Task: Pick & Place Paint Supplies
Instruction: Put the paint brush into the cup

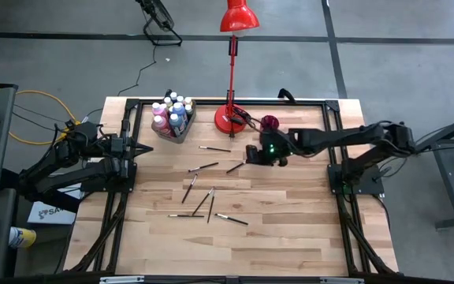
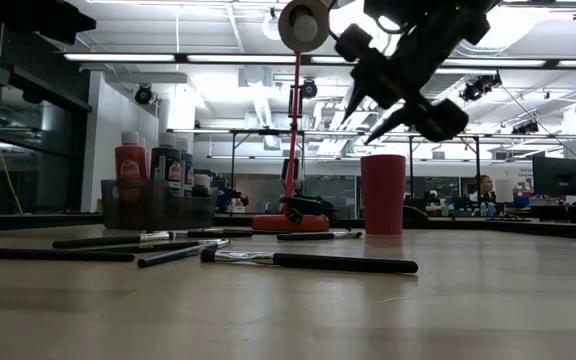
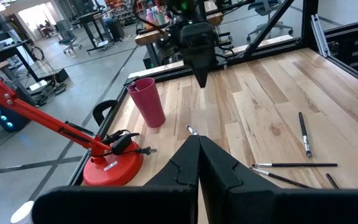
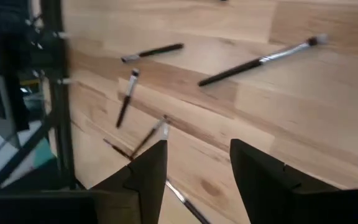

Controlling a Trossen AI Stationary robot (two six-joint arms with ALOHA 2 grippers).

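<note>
My right gripper [image 1: 250,155], open and empty, hovers beside the dark red plastic cup [image 1: 269,123]; next, descend onto the nearest thin dark-handled paintbrush [image 1: 235,167].

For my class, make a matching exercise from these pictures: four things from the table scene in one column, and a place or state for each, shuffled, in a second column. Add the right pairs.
Things
1. paint bottles
2. paintbrushes
3. left gripper
4. right gripper

Places or states
A. lying scattered on the bare wood in the middle of the table
B. fingers shut, waiting at the table's left edge
C. standing together in the grey bin
D. fingers apart, empty, raised above the table near the dark red cup

Pairs: 1-C, 2-A, 3-B, 4-D
</note>
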